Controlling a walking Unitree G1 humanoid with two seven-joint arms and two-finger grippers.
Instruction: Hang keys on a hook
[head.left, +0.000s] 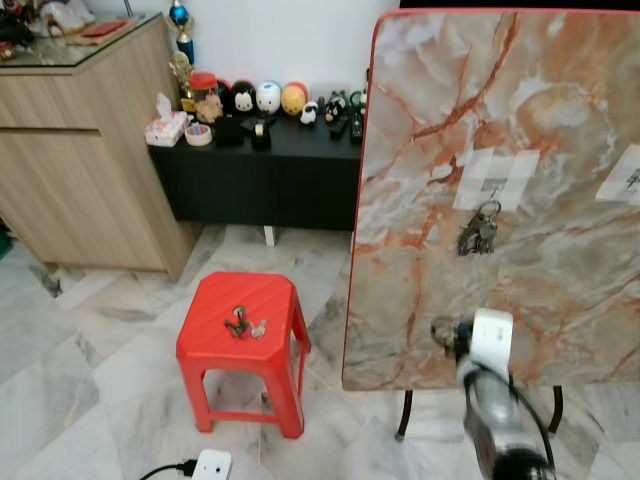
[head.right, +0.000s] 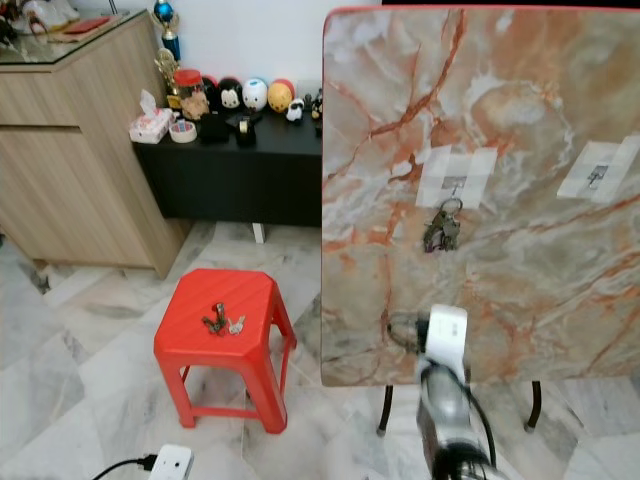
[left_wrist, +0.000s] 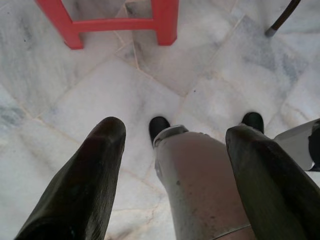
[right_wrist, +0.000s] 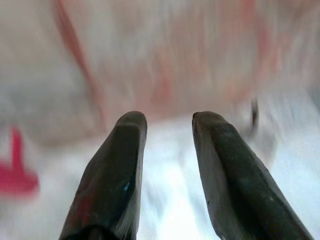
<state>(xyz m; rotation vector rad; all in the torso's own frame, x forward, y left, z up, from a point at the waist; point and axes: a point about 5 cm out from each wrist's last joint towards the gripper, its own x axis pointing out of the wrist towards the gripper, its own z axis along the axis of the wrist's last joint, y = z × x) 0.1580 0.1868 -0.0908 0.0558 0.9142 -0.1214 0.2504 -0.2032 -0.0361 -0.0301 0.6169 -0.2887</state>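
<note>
One bunch of keys (head.left: 479, 231) hangs on a taped hook (head.left: 493, 186) on the upright marble board (head.left: 520, 120), another key bunch (head.left: 243, 324) waits on the red stool (head.left: 243, 318), and the right end effector (right_wrist: 167, 150), empty with fingers narrowly parted, points below the board.

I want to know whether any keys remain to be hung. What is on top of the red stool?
On the red stool lies a small bunch of keys, near the middle of its seat. How many keys are in the bunch is too small to tell.
</note>
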